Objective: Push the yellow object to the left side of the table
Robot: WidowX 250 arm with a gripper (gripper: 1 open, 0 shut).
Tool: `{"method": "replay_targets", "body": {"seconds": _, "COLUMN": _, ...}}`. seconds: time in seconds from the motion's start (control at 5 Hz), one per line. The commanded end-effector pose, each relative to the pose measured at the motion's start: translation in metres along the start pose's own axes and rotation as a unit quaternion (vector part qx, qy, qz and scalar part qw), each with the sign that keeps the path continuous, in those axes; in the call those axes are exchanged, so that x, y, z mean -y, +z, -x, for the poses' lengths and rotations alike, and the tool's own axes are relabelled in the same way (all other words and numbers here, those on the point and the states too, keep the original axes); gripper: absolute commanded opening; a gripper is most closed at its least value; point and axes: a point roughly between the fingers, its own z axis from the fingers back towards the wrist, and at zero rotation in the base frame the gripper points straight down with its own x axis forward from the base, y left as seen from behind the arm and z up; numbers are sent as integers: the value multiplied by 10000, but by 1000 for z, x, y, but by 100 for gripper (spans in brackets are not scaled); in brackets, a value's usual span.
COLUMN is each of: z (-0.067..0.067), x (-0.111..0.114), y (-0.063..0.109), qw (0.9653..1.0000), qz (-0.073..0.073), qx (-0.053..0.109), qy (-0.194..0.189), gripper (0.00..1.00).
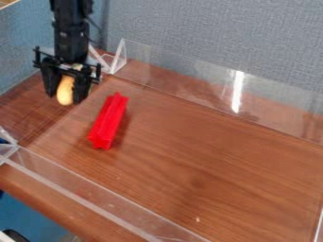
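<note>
On the table [214, 180], the red ridged block [109, 121] lies nearest. Beyond it, at the far-left corner, my pincer [66, 92] points down, its fingers closed around the yellow object [63, 91], apparently gripping it.

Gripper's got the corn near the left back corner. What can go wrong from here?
1. The gripper is shut on the yellow toy corn, carrying rather than pushing; a release from above the table may let the oval cob roll.
2. The clear acrylic wall stands close behind; drifting back risks a finger strike.
3. The red ridged block lies just right; a sideways sweep could knock it.
</note>
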Motion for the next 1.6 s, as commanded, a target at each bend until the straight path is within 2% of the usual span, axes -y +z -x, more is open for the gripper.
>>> {"method": "replay_targets", "body": {"seconds": 0.0, "z": -10, "x": -3, "y": 7, "qw": 9997, "qz": -104, "qx": 239, "qy": 7, "gripper": 0}}
{"method": "replay_targets", "body": {"seconds": 0.8, "z": -16, "x": 0, "y": 2, "qw": 9994, "qz": 0, "qx": 353, "qy": -44, "gripper": 0}}
{"method": "replay_targets", "body": {"seconds": 1.0, "z": -17, "x": -1, "y": 1, "qw": 9994, "qz": 14, "qx": 350, "qy": -37, "gripper": 100}}
{"method": "replay_targets", "body": {"seconds": 1.4, "z": -13, "x": -5, "y": 28, "qw": 9977, "qz": 169, "qx": 655, "qy": 18, "gripper": 100}}
